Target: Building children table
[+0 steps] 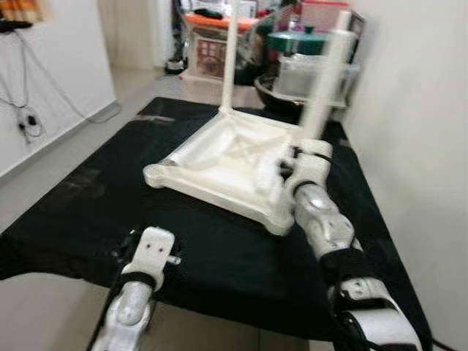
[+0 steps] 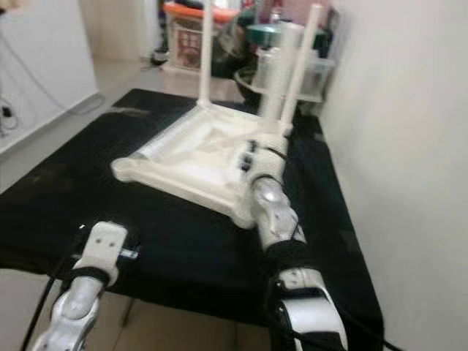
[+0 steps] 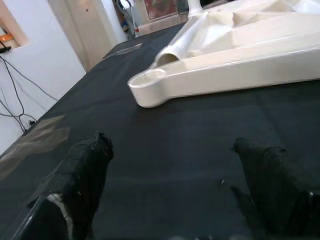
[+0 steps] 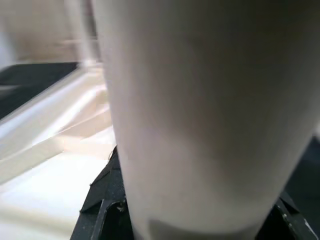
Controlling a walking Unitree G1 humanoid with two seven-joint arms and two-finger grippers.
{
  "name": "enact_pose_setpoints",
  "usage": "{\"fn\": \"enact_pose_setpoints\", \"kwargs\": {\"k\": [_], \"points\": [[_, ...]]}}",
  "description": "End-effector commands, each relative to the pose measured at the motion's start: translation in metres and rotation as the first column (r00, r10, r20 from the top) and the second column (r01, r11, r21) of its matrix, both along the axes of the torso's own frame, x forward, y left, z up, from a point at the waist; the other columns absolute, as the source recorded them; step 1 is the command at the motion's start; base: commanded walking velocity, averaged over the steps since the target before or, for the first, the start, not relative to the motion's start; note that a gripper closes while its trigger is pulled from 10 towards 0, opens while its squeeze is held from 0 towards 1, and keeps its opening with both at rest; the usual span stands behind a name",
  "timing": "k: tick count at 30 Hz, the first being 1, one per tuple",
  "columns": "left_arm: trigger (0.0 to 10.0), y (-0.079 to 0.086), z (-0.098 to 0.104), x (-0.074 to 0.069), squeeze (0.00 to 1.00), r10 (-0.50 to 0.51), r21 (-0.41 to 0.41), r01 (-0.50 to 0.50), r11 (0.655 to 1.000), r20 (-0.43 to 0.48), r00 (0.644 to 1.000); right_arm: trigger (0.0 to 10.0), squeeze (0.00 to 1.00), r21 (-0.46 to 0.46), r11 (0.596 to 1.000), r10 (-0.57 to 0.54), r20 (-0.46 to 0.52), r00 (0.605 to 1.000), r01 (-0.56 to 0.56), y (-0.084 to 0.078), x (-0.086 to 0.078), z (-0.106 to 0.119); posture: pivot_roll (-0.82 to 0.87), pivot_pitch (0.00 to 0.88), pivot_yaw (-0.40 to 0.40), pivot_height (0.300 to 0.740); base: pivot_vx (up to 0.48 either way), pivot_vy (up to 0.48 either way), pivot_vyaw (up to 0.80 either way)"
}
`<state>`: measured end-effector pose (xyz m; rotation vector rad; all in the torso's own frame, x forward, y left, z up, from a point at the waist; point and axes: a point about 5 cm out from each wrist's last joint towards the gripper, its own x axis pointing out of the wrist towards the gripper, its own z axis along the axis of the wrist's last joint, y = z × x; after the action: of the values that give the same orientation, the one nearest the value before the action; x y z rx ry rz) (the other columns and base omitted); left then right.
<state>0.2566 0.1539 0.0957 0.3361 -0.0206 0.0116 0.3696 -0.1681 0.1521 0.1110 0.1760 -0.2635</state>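
A white children's tabletop [image 1: 227, 164] lies upside down on the black-covered table [image 1: 88, 212]. One white leg [image 1: 229, 58] stands upright in its far left corner and another in its far right corner. My right gripper [image 1: 291, 162] is at the tabletop's right side, shut on a third white leg [image 1: 325, 77] that stands nearly upright and leans slightly right. Up close, that leg [image 4: 200, 115] hides the fingertips. My left gripper [image 3: 175, 170] hovers low over the cloth near the front edge, open with nothing in it. It points at the tabletop's near left corner socket [image 3: 150, 82].
A white wall [image 1: 417, 146] runs close along the table's right side. Storage boxes and containers [image 1: 307, 51] are piled behind the far edge. Cables [image 1: 29, 110] hang on the left wall above the bare floor.
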Motion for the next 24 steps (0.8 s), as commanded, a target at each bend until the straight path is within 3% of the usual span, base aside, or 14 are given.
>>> {"fn": "enact_pose_setpoints", "kwargs": {"k": [1,3,4,6,7,10,13,14,15,17,18,22,23,24], "points": [[10.0,-0.003,-0.001,0.001,0.00,-0.020,0.009,0.021,1.000,-0.011,1.000,0.0,0.00,-0.021,0.997,-0.083,-0.254,0.964,0.080,-0.013,-0.030,-0.056,0.06,0.000,-0.079,0.740,0.000,0.000,0.00],[10.0,-0.003,-0.001,0.001,0.00,-0.023,0.010,0.023,1.000,-0.013,1.000,0.0,0.00,-0.030,0.998,-0.062,-0.248,0.967,0.056,-0.010,-0.033,-0.052,0.05,0.000,-0.075,0.740,0.000,0.000,0.00],[10.0,-0.004,-0.002,0.001,0.00,-0.025,0.010,0.026,1.000,-0.014,1.000,8.6,0.00,-0.035,0.999,-0.047,-0.238,0.970,0.040,-0.007,-0.031,-0.050,0.05,0.000,-0.077,0.740,0.000,0.000,0.00],[10.0,-0.004,-0.002,0.001,0.00,-0.025,0.010,0.026,1.000,-0.014,1.000,8.6,0.00,-0.035,0.999,-0.047,-0.238,0.970,0.040,-0.007,-0.031,-0.050,0.05,0.000,-0.077,0.740,0.000,0.000,0.00],[10.0,-0.006,-0.001,0.003,0.00,-0.029,0.010,0.029,1.000,-0.014,0.999,10.0,0.00,0.012,1.000,-0.014,-0.238,0.971,0.018,-0.001,-0.024,-0.049,0.05,0.000,-0.076,0.740,0.000,0.000,0.00],[10.0,-0.005,-0.001,0.003,0.00,-0.030,0.010,0.030,0.999,-0.013,0.999,10.0,0.00,0.106,0.990,0.114,-0.193,0.975,-0.094,0.016,-0.011,-0.040,0.06,0.000,-0.079,0.740,0.000,0.000,0.00],[10.0,-0.004,-0.001,0.003,0.00,-0.029,0.011,0.029,1.000,-0.012,1.000,10.0,0.00,0.235,0.909,0.362,-0.032,0.932,-0.345,0.044,0.001,-0.018,0.06,0.000,-0.079,0.740,0.000,0.000,0.00],[10.0,-0.004,-0.001,0.003,0.00,-0.029,0.010,0.029,1.000,-0.012,1.000,10.0,0.00,0.260,0.841,0.476,0.057,0.877,-0.474,0.056,0.003,-0.008,0.06,0.000,-0.079,0.740,0.000,0.000,0.00],[10.0,-0.005,-0.002,0.004,0.00,-0.034,0.011,0.035,0.999,-0.012,0.999,10.0,0.00,0.202,0.679,0.689,0.156,0.708,-0.706,0.067,-0.001,-0.004,0.07,0.000,-0.093,0.740,0.000,0.000,0.00],[10.0,-0.007,-0.001,0.005,0.00,-0.040,0.013,0.040,0.999,-0.011,0.999,10.0,0.00,0.183,0.644,0.720,0.180,0.670,-0.743,0.066,-0.002,-0.005,0.07,0.000,-0.093,0.740,0.000,0.000,0.00],[10.0,-0.008,0.000,0.005,0.00,-0.043,0.013,0.044,0.999,-0.007,0.999,10.0,0.46,0.199,0.643,0.717,0.181,0.673,-0.739,0.062,-0.002,-0.008,0.09,0.000,-0.106,0.740,0.000,0.000,0.00],[10.0,-0.008,0.001,0.005,0.00,-0.043,0.012,0.043,0.999,-0.004,0.999,10.0,0.46,0.219,0.650,0.709,0.171,0.685,-0.728,0.061,-0.001,-0.010,0.09,0.000,-0.106,0.740,0.000,0.000,0.00],[10.0,-0.007,0.001,0.005,0.00,-0.036,0.014,0.036,0.999,-0.003,0.999,10.0,1.00,0.220,0.667,0.699,0.145,0.700,-0.712,0.061,-0.001,-0.013,0.09,0.000,-0.106,0.740,0.000,0.000,0.00],[10.0,-0.007,0.001,0.005,0.00,-0.036,0.014,0.036,0.999,-0.003,0.999,10.0,1.00,0.220,0.667,0.699,0.145,0.700,-0.712,0.061,-0.001,-0.013,0.09,0.000,-0.106,0.740,0.000,0.000,0.00]]}}
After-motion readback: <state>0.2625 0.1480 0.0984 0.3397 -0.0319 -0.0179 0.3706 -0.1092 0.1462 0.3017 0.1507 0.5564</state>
